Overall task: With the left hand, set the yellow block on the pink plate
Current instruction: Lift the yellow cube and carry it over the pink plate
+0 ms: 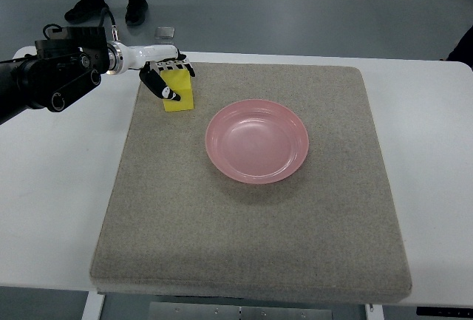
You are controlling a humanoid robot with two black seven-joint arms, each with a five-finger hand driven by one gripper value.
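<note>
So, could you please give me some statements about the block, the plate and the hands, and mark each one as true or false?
1. The yellow block already lies inside the pink plate. False: it is on the grey mat, to the left of the plate and apart from it.
2. The left hand has its fingers around the yellow block. True.
3. The pink plate holds nothing. True.
4. The right hand rests on the mat beside the plate. False: no right hand is in view.
5. The mat lies on a white table. True.
6. The plate is turned upside down. False: it lies with its hollow side up.
</note>
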